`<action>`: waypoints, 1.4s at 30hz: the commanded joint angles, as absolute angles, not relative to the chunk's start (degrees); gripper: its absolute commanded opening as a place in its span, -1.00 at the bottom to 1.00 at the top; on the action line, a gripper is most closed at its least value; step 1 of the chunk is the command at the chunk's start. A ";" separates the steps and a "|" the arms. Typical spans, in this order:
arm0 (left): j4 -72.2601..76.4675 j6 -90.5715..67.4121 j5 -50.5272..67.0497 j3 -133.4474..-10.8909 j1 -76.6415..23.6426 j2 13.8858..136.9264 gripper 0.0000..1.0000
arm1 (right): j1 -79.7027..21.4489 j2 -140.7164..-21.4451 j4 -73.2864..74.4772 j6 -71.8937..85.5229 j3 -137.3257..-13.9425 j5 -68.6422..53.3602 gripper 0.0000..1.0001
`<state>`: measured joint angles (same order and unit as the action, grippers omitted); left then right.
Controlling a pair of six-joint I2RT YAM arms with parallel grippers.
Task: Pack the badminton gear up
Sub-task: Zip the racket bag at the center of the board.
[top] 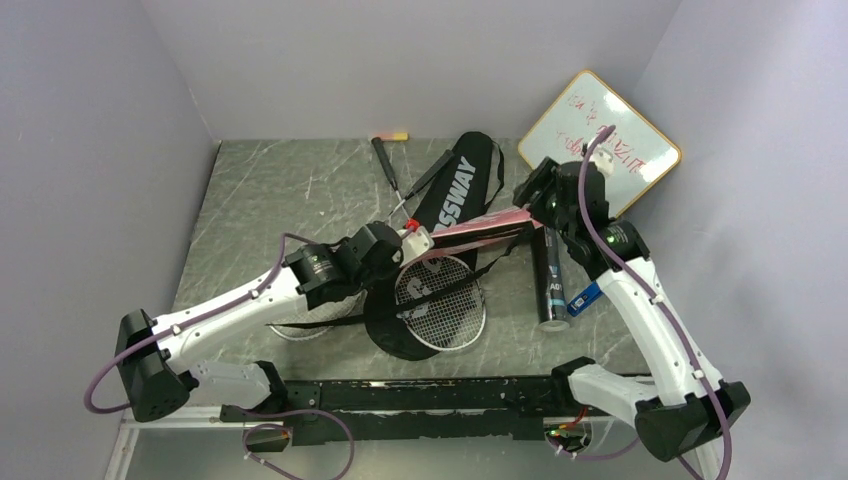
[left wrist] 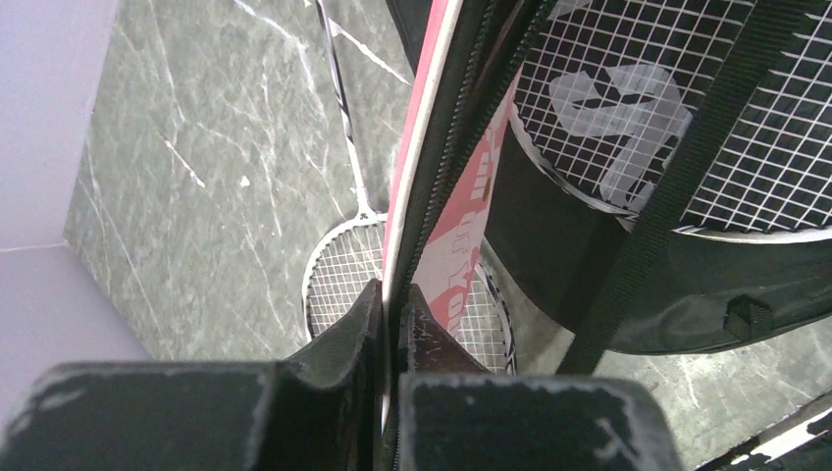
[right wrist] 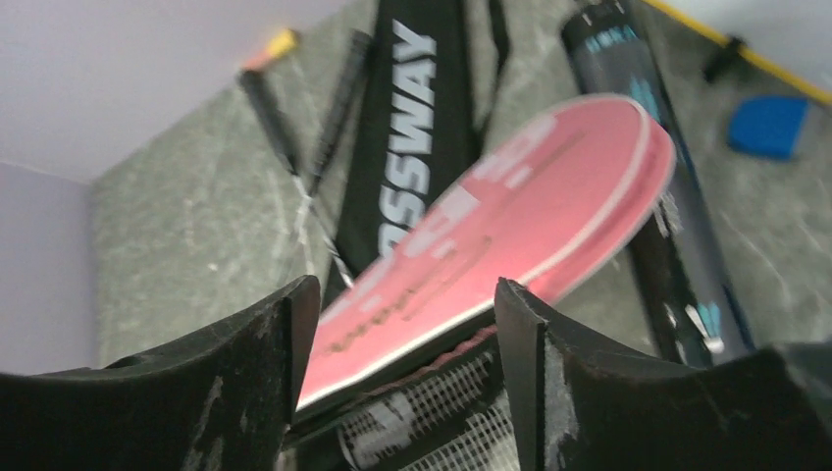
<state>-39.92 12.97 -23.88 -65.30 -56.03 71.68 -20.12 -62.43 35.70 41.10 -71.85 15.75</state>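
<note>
My left gripper (top: 404, 247) is shut on the near edge of the pink "SPORT" cover (top: 478, 228) and holds it off the table; the wrist view shows the fingers (left wrist: 365, 319) pinching its zip edge (left wrist: 432, 177). My right gripper (top: 528, 196) is open at the cover's other end, with nothing between its fingers. The black "CROSSWAY" cover (top: 460, 180) lies beneath, with a white-framed racket head (top: 440, 300) on it. Another racket head (left wrist: 338, 275) lies under my left arm. The dark tube (top: 548, 280) lies to the right. No shuttlecocks show.
The wood-framed whiteboard (top: 600, 140) leans in the back right corner. A pink-yellow marker (top: 388, 137) lies by the back wall. A blue object (top: 585, 297) sits beside the tube. A black racket handle (top: 384, 162) lies left of the black cover. Walls close in on three sides.
</note>
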 commanded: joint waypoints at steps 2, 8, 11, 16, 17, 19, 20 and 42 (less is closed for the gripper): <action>-31.39 13.93 -24.79 -61.14 -55.48 67.82 -0.90 | -19.29 -54.20 35.01 39.79 -62.96 19.47 0.24; -29.69 10.36 -28.27 -57.44 -55.10 66.60 -0.90 | -19.25 -40.61 28.24 35.30 -51.01 15.17 0.06; -30.39 8.29 -29.34 -58.10 -53.36 66.90 -0.90 | -19.25 -37.25 29.49 36.53 -47.06 17.50 -0.09; -29.41 6.50 -26.91 -57.31 -49.43 65.71 -0.90 | -19.25 -35.61 28.44 38.64 -40.31 14.86 -0.18; -29.10 6.50 -26.39 -56.86 -49.21 65.35 -0.90 | -19.27 -35.47 27.76 38.90 -39.01 14.48 -0.19; -28.69 6.45 -25.43 -55.94 -49.13 64.62 -0.90 | -19.28 -35.38 25.25 38.77 -36.37 13.60 -0.20; -28.58 6.38 -25.22 -55.75 -49.05 64.32 -0.90 | -19.25 -35.77 24.07 38.58 -35.21 12.94 -0.21; -28.21 5.79 -20.87 -54.38 -48.48 60.72 -0.90 | -8.22 -55.64 -24.35 39.92 -22.11 -11.79 -0.13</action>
